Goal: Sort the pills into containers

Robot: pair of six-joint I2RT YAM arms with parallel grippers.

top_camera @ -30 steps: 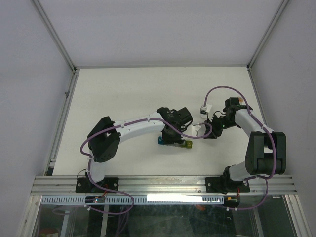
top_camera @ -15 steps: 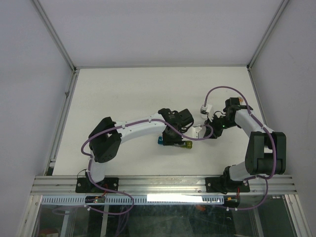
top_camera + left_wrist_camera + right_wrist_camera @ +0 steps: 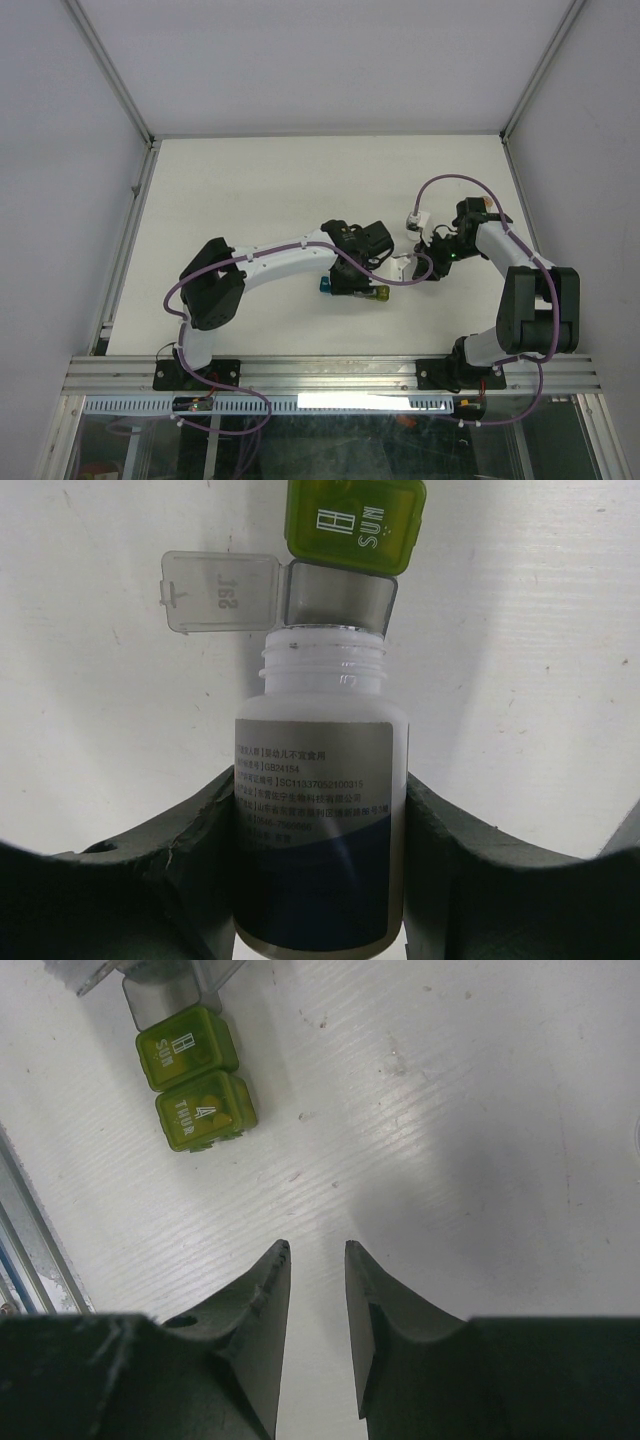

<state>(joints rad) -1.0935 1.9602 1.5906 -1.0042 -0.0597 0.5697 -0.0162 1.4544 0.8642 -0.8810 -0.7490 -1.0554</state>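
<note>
The containers point(image 3: 356, 291) are a short strip of joined compartments, mostly hidden under my left wrist, with a blue end point(image 3: 326, 286) and a yellow-green end point(image 3: 381, 293). My left gripper point(image 3: 320, 780) is shut on an uncapped white bottle with a dark label point(image 3: 320, 820). The bottle's mouth sits right at the grey compartment point(image 3: 338, 598), whose clear lid point(image 3: 220, 590) is flipped open. The green SUN compartment point(image 3: 355, 520) beside it is closed. My right gripper point(image 3: 316, 1248) is empty, jaws slightly apart, just right of the strip point(image 3: 187, 1048). No pills show.
The small white piece between the two grippers is my left wrist's camera mount. A purple cable with a white connector point(image 3: 413, 218) loops over the right arm. The metal rail of the table's edge point(image 3: 30, 1250) shows in the right wrist view.
My left wrist has shifted slightly over the strip with the bottle in it. The right arm has not visibly moved.
</note>
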